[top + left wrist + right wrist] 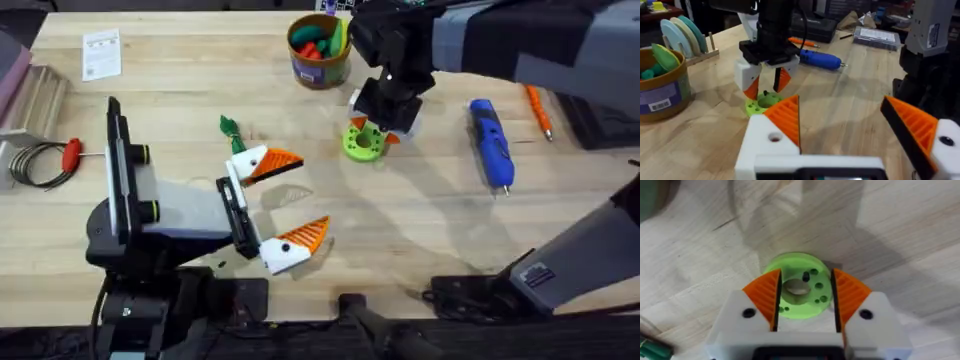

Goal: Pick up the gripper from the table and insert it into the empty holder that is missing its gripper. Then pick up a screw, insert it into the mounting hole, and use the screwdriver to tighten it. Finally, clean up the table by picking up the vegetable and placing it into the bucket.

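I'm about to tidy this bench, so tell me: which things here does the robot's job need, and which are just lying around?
Needed for the job: screwdriver; vegetable; bucket; probably the green disc, beneath the right gripper.

Lying about: red-handled tool; thin orange tool; paper card.

Black arms, white fingers [285, 255], orange ribbed pads [765, 292]
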### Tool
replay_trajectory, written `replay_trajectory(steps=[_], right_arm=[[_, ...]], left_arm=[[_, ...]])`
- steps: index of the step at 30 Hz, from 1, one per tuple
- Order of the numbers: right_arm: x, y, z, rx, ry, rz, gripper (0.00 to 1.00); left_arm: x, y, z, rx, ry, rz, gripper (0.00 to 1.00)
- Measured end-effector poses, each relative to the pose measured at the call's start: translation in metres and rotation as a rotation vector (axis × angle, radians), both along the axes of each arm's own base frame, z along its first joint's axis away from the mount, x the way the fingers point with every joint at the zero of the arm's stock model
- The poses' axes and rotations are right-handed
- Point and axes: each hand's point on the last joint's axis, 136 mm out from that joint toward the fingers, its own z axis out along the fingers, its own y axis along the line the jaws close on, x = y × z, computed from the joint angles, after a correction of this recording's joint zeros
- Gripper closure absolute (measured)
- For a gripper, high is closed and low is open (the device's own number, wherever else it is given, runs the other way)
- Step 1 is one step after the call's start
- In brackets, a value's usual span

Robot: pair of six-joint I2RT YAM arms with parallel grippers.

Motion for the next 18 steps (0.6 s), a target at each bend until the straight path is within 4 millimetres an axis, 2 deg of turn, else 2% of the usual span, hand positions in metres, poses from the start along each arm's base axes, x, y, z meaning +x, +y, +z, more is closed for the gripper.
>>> replay_trajectory(steps=[8,18], right_arm=[[-0.006,-0.007,0.005,-0.038,0.028,-0.002,0.444],[0.005,0.005,0.012,-0.017,-0.029,0.014,0.454]], left_arm=[[0.0,0.0,0.0,0.0,0.0,0.0,0.015],[0.0,0.0,0.0,0.0,0.0,0.0,0.015]])
